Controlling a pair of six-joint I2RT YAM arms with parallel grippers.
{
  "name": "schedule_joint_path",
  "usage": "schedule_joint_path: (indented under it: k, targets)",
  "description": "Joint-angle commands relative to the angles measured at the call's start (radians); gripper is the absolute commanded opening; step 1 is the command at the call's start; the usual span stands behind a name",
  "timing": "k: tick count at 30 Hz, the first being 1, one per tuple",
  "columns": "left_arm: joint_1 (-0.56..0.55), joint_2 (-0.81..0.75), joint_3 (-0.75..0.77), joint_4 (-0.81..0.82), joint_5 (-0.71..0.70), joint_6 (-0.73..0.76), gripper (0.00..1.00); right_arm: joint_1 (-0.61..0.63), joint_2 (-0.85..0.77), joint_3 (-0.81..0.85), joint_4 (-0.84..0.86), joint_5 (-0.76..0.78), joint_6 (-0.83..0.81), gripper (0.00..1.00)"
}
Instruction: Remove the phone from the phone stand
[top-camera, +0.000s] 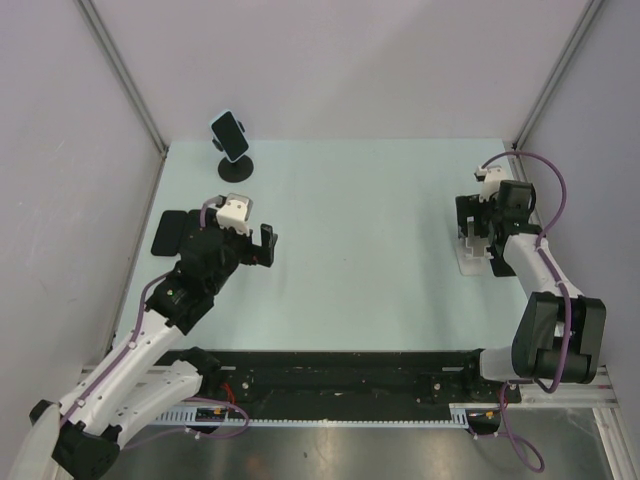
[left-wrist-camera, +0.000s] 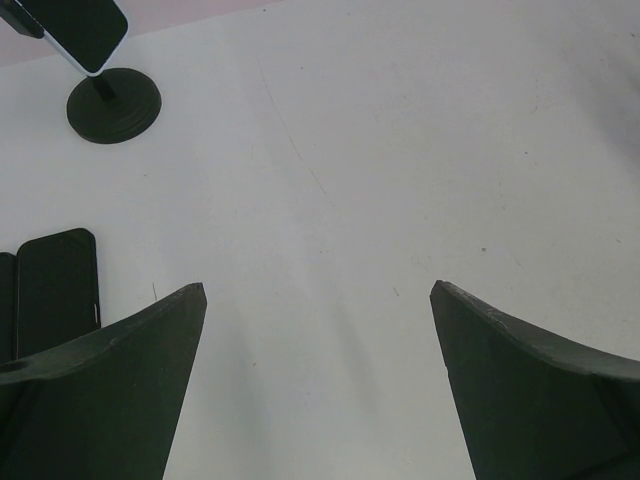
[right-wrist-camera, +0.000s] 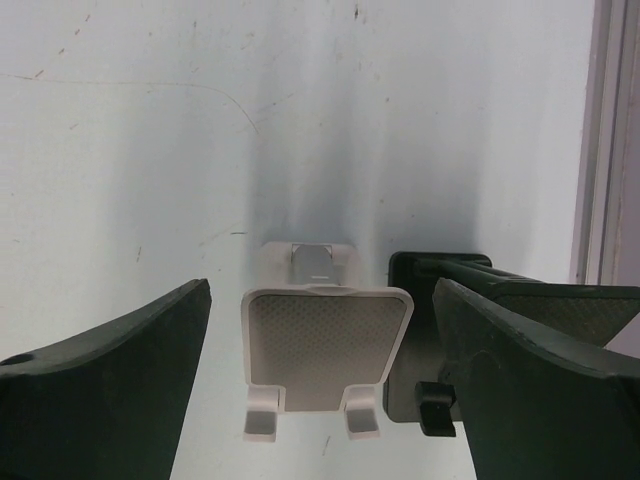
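Taking the top external view first. Item one: the phone (top-camera: 229, 134), a dark screen with a pale rim, sits tilted on the phone stand (top-camera: 236, 168), a black stem on a round black base, at the far left corner of the pale table (top-camera: 380, 220). Item two: the left gripper (top-camera: 243, 232), well apart from that stand on its near side, fingers spread wide with nothing between them. Item three: flat black slabs (top-camera: 170, 232) lying on the table just left of that gripper. Item four: the right gripper (top-camera: 480, 232) at the table's right side, over a white stand (top-camera: 468, 262); from this height its opening cannot be told.

Left wrist view. The phone (left-wrist-camera: 75, 28) is cut by the upper left corner, seated on the phone stand (left-wrist-camera: 112, 104), whose ridged round base shows plainly only here. The left gripper (left-wrist-camera: 318, 290) is fully parted over bare table (left-wrist-camera: 400, 150) and holds nothing. The flat black slabs (left-wrist-camera: 55, 288) lie at the left edge, partly behind the left finger (left-wrist-camera: 110, 390).

Right wrist view. This settles what the top view could not: the right gripper (right-wrist-camera: 320, 288) is wide open and empty. The white stand (right-wrist-camera: 325, 350) lies between the fingers, its textured plate and two small hooks bare. A black holder (right-wrist-camera: 430, 300) stands just beside it on the right, partly hidden by a finger (right-wrist-camera: 540, 380). Whether either finger touches the stands cannot be told.
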Motion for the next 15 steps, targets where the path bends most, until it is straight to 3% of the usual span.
schedule_joint_path:
  k: [1,9,15]
  targets:
    - [-0.003,0.003,-0.004,0.014,0.007,0.024,1.0,0.011,-0.08,0.011,0.041,-0.004,0.011,1.0]
    - [0.011,0.019,0.001,0.014,0.017,0.006,1.0,0.085,-0.33,0.011,0.054,0.038,0.136,1.0]
    - [0.06,0.06,0.013,0.017,0.018,-0.023,1.0,0.086,-0.525,-0.003,0.089,-0.102,0.479,1.0]
